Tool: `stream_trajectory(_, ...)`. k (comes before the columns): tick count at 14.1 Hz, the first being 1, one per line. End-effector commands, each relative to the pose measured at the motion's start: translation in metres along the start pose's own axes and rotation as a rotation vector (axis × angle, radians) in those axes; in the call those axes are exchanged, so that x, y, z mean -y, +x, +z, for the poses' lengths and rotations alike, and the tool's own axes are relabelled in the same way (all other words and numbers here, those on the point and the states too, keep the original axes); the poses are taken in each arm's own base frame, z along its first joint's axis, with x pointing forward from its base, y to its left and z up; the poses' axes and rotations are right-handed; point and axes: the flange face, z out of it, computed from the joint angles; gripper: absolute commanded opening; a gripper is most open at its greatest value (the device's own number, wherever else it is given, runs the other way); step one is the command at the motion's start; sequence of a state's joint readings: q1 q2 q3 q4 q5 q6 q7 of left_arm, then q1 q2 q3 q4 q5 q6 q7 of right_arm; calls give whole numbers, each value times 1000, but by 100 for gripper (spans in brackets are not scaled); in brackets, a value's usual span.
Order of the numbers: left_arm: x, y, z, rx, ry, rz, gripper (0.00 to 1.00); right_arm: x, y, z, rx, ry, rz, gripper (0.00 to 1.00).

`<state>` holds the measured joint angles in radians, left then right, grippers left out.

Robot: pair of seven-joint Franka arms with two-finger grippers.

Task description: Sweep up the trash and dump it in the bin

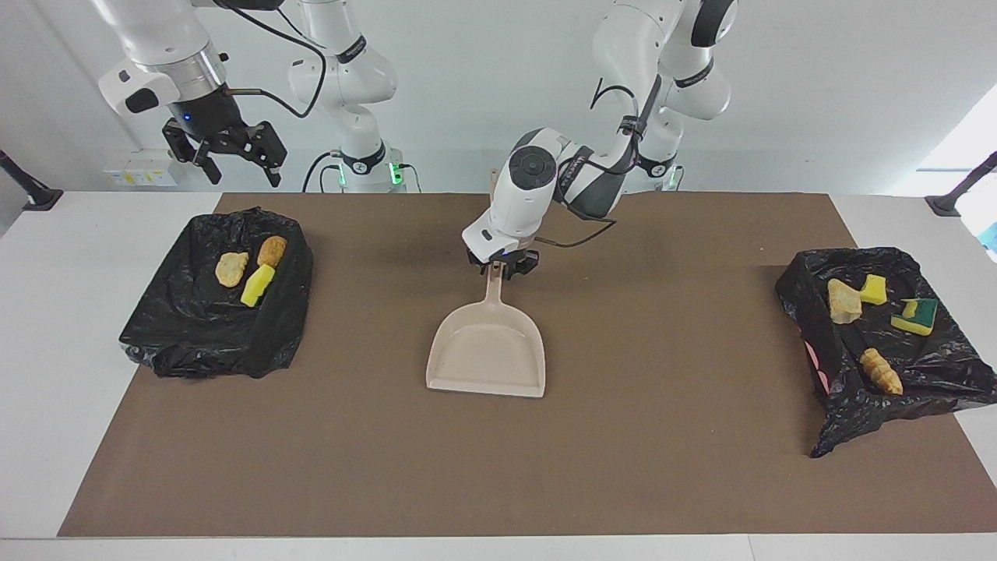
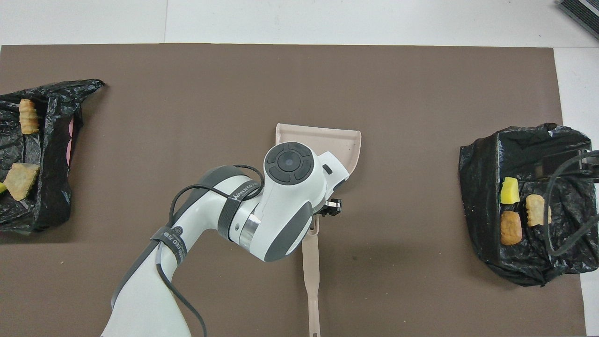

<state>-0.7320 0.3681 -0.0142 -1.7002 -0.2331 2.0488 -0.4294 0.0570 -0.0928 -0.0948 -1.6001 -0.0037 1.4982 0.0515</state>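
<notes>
The beige dustpan (image 1: 487, 347) lies empty on the brown mat (image 1: 662, 467) at mid-table; it also shows in the overhead view (image 2: 327, 140). My left gripper (image 1: 499, 270) is opening at its handle (image 2: 310, 271), close to the pan. My right gripper (image 1: 240, 165) is open and empty, raised over the black-lined bin (image 1: 187, 343) at the right arm's end. That bin holds three trash scraps: pale yellow (image 1: 231, 269), orange-tan (image 1: 272, 251) and yellow (image 1: 258, 285). The bin (image 1: 927, 389) at the left arm's end holds several scraps (image 1: 843, 301). The brush shows in the overhead view, beyond the dustpan's handle.
Both bins stand on the mat's ends, in the overhead view one toward the right arm's end (image 2: 524, 262) and one toward the left arm's end (image 2: 51, 196). A loose flap of the black liner (image 1: 829, 440) spills onto the mat.
</notes>
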Motion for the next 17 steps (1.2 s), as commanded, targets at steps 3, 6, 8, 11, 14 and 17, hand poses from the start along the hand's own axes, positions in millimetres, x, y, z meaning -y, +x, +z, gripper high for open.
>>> stream_trajectory(3, 78, 29, -65, -62, -6, -121, 100, -4, -6, 2, -15, 19, -26, 100)
stream_trajectory(6, 145, 51, -96, -108, -22, -180, 100, -4, -6, 1, -16, 20, -26, 100)
stream_trajectory(8, 181, 56, -116, -135, -17, -123, 100, -4, -6, 2, -13, 19, -26, 100)
stream_trajectory(11, 243, 53, -159, -179, 66, -42, 100, -4, -6, 1, -15, 19, -26, 100)
stream_trajectory(14, 308, 43, -211, -183, 133, 6, 100, -4, -6, 1, -15, 19, -26, 100)
stream_trajectory(17, 357, 22, -246, -175, 136, -19, 100, -4, -6, 1, -13, 19, -26, 100)
